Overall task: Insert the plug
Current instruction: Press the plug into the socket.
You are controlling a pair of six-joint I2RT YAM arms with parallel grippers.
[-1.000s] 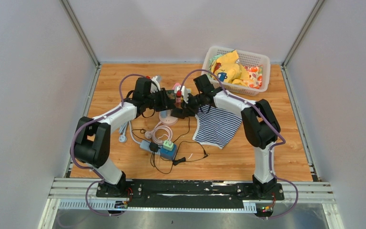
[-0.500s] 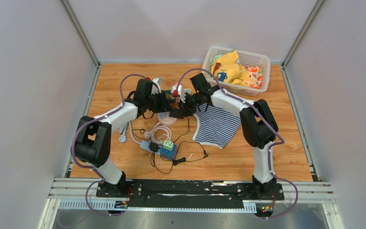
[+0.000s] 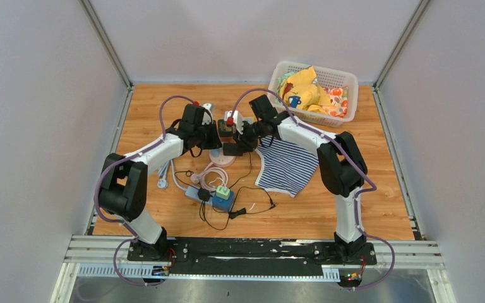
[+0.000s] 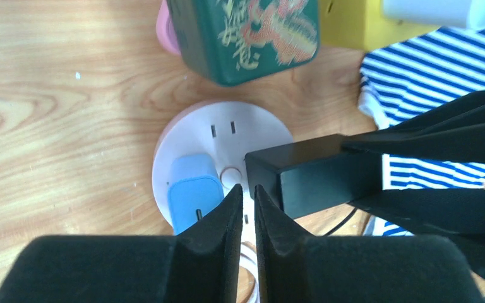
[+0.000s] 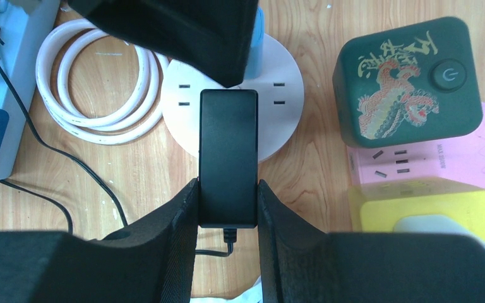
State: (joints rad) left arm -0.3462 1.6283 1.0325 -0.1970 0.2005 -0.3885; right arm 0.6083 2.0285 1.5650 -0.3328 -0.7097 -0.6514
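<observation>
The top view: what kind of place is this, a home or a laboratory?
Most likely a robot test cell, not a home: a wooden table enclosed by plain grey panels, two arms bolted to a metal rail, and practice props such as a round socket and a laundry basket.

Blue charger [image 4: 192,199] and green cube [image 5: 407,85] crowding the long power strip.

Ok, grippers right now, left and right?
Left gripper: jaws nearly shut, holding nothing.
Right gripper: shut on the black plug.
</observation>
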